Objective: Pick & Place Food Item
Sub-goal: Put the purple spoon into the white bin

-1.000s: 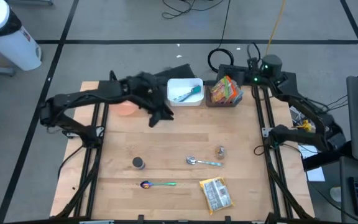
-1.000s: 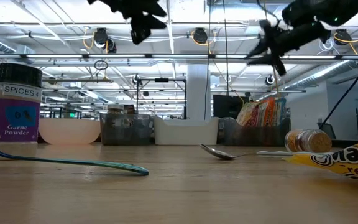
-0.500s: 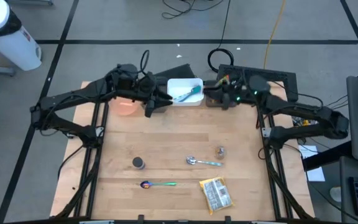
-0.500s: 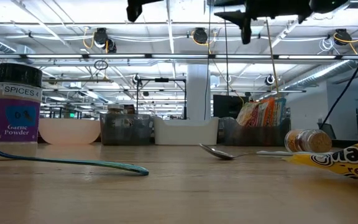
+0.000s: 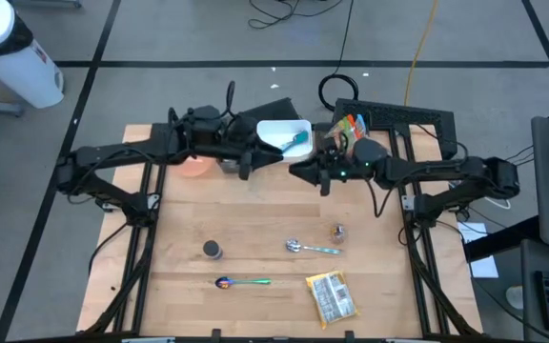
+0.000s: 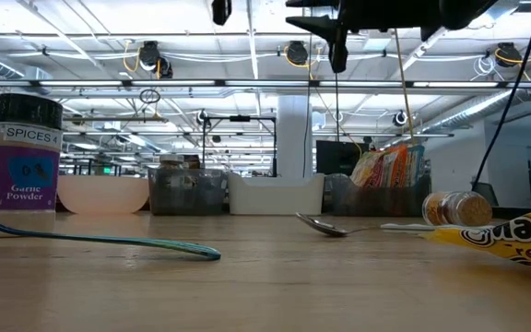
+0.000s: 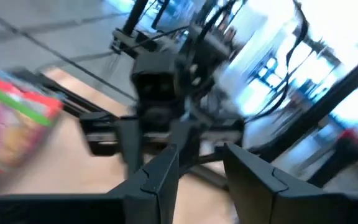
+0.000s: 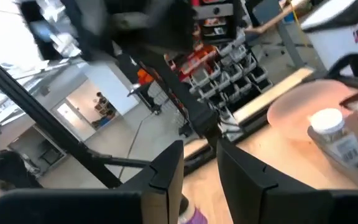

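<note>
A yellow snack packet [image 5: 332,297] lies flat near the table's front edge; it also shows in the low view [image 6: 514,235]. A bin of colourful snack bags [image 5: 347,139] stands at the far edge. My left gripper [image 5: 247,162] hangs high over the far middle, by the white bin [image 5: 284,139]. Its fingers [image 7: 160,177] stand a narrow gap apart, with nothing between them. My right gripper [image 5: 303,172] hangs high just right of it, facing it. Its fingers [image 8: 166,171] are also a narrow gap apart and empty.
A pink bowl [image 5: 194,167] sits at the far left, under my left arm. A dark garlic powder jar [image 5: 213,250], a metal spoon [image 5: 309,249], a small jar on its side [image 5: 337,231] and a teal-handled spoon [image 5: 236,282] lie on the near half.
My right arm has swung from the far right corner toward the table's left, bringing its gripper to the far middle. My left gripper has gone a little toward the far edge and risen. The two grippers now face each other. Nothing on the table has moved.
</note>
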Tool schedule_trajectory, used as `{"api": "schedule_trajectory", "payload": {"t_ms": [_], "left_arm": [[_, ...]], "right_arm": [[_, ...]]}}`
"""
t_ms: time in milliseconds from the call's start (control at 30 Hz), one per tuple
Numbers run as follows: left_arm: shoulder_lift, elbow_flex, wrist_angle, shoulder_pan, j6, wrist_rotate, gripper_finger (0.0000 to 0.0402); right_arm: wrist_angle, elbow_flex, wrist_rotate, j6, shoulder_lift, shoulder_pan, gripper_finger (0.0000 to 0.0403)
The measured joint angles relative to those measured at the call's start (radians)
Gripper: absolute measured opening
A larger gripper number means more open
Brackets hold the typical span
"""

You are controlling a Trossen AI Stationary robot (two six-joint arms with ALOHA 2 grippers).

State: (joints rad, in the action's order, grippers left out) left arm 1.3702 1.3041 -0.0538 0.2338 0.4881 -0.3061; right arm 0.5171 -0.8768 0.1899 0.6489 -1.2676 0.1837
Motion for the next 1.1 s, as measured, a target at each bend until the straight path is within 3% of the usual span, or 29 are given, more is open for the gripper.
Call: {"api": "schedule_trajectory", "payload": {"t_ms": [100, 167, 300, 400, 567, 767, 900, 1100], "left_arm": [[0.006, 0.0, 0.047, -0.009, 0.199, -0.003, 0.0131], [0.005, 0.0, 0.068, -0.015, 0.32, 0.005, 0.0132], [0.005, 0.0, 0.139, -0.048, 0.537, 0.082, 0.0132], [0.004, 0.0, 0.227, -0.07, 0.645, 0.14, 0.0131], [0.005, 0.001, 0.249, -0.119, 0.72, 0.314, 0.0131], [0.004, 0.001, 0.241, -0.149, 0.701, 0.441, 0.0131], [0.004, 0.001, 0.166, -0.152, 0.695, 0.495, 0.0131], [0.004, 0.001, 0.063, -0.141, 0.662, 0.49, 0.0131]], "right_arm": [[-0.024, 0.0, 0.117, 0.022, -0.007, 0.004, 0.0089], [-0.049, 0.0, 0.255, 0.003, -0.007, 0.016, 0.0089], [-0.144, 0.0, 0.554, -0.077, -0.006, 0.034, 0.0091], [-0.265, 0.0, 0.677, -0.142, -0.006, 0.033, 0.0089], [-0.356, 0.077, 0.669, -0.214, 0.016, 0.021, 0.0085], [-0.346, 0.282, 0.671, -0.223, 0.095, 0.028, 0.0084], [-0.245, 0.433, 0.645, -0.178, 0.151, 0.055, 0.0084], [0.064, 0.557, 0.648, -0.031, 0.192, 0.101, 0.0084]]}}
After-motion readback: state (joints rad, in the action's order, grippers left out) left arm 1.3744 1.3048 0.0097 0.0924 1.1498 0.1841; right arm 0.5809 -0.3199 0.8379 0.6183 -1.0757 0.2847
